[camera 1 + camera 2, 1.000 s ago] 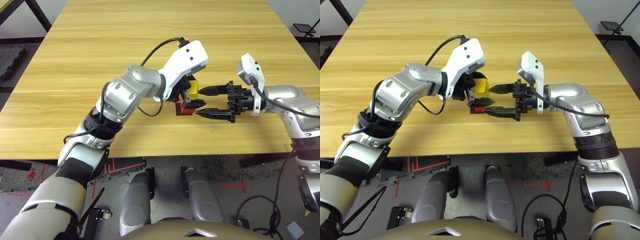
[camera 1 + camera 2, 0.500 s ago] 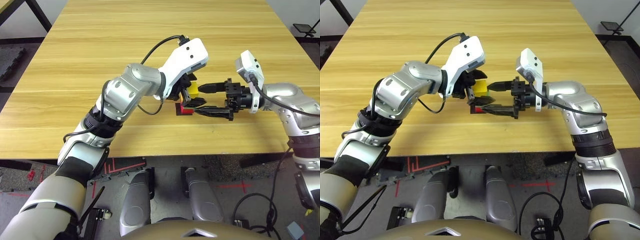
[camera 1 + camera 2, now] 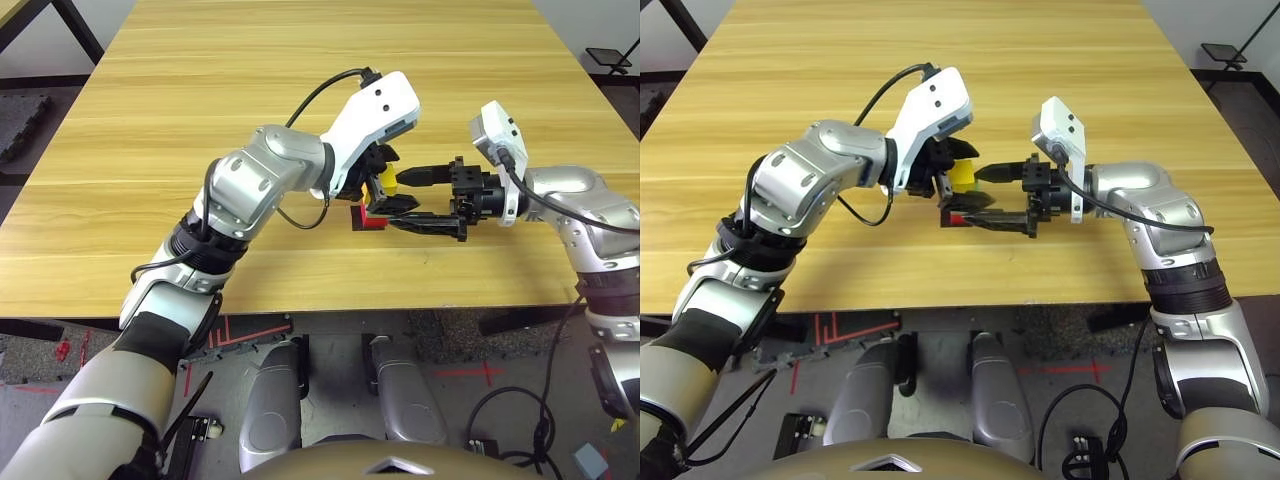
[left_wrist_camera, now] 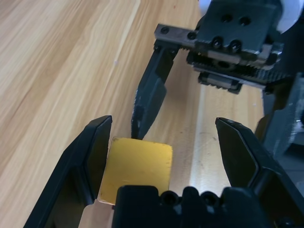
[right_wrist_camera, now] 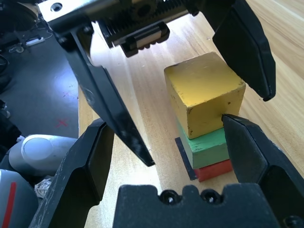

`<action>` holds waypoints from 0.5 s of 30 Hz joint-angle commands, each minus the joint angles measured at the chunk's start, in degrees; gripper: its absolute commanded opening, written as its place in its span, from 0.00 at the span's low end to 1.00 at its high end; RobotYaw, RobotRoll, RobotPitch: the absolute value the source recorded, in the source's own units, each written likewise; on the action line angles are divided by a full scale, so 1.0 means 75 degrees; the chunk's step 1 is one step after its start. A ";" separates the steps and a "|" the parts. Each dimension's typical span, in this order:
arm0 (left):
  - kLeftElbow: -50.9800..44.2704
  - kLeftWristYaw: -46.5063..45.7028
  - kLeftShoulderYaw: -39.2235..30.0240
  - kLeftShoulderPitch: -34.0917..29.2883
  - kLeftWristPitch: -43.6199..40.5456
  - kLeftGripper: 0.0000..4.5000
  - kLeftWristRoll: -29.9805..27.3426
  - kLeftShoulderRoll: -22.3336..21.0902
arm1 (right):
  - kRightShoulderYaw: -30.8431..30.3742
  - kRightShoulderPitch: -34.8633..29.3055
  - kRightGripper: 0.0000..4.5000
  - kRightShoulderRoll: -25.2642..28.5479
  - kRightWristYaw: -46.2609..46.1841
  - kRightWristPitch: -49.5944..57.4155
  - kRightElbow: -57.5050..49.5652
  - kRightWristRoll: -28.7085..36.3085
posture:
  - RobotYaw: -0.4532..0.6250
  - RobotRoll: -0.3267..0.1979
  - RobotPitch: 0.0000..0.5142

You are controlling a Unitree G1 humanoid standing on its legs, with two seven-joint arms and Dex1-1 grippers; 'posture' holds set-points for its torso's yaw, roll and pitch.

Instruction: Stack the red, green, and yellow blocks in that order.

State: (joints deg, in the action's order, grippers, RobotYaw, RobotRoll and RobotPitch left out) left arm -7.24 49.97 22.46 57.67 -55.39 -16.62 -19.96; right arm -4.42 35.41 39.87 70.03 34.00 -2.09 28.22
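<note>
Left arm reaches in bent at the elbow, white wrist housing angled down over the stack. Left gripper [image 4: 164, 156] jaws spread wide; one black finger [image 4: 90, 161] sits against a side of the matte yellow cube [image 5: 205, 92], the other finger well clear of it. Nothing clamped.

Right arm comes in low from the opposite side of the stack, forearm roughly level with the light wood table [image 3: 200, 90]. Right gripper [image 3: 407, 200] also wide open, fingers bracketing the stack: upper finger tip beside the yellow cube, lower finger down near the red one. Contact with the cubes: cannot tell. Holds nothing.

Count: three cubes, one of each colour, all in one stack. Bright red cube [image 5: 216, 170] at the bottom, mid green cube [image 5: 205, 146] on it, yellow cube on top, rotated a little against the green one so its corners overhang. A flat black square patch [image 5: 185, 156] lies under the red cube.

Stack sits toward the table's near edge. Both grippers crowd the stack from either side; table beyond the stack is bare wood out to the far edge.
</note>
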 commanded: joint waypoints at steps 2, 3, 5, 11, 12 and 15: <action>0.0075 0.0022 0.0167 0.0109 0.0367 0.99 0.0228 -0.0131 | 0.0039 -0.0061 1.00 0.0062 0.0056 0.0003 -0.0046 0.0045 | 0.60 0.74 0.32; 0.0131 0.0036 0.0196 0.0112 0.0495 0.99 0.0292 -0.0145 | 0.0043 -0.0072 1.00 0.0065 0.0065 0.0022 -0.0083 0.0069 | 0.60 0.73 0.32; 0.0190 0.0075 0.0198 0.0113 0.0615 0.99 0.0312 -0.0138 | 0.0045 -0.0097 1.00 0.0075 0.0082 0.0045 -0.0142 0.0101 | 0.60 0.73 0.32; 0.0256 0.0182 -0.0049 0.0277 0.0713 0.99 0.0214 -0.0122 | 0.0069 -0.0138 1.00 0.0141 0.0107 0.0039 -0.0157 0.0095 | 0.59 0.73 0.31; 0.0248 0.0204 -0.0080 0.0302 0.0701 0.99 0.0200 -0.0136 | 0.0082 -0.0151 1.00 0.0161 0.0118 0.0041 -0.0167 0.0102 | 0.59 0.73 0.31; -0.0121 0.0509 -0.0474 0.0503 0.0062 0.99 -0.0319 -0.0374 | 0.0176 -0.0164 1.00 0.0417 0.0289 0.0092 -0.0158 0.0153 | 0.60 0.72 0.31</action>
State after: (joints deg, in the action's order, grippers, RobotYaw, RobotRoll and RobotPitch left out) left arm -5.75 52.23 20.65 60.12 -52.47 -16.68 -21.88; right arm -4.25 34.60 41.77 71.15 34.23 -2.30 28.71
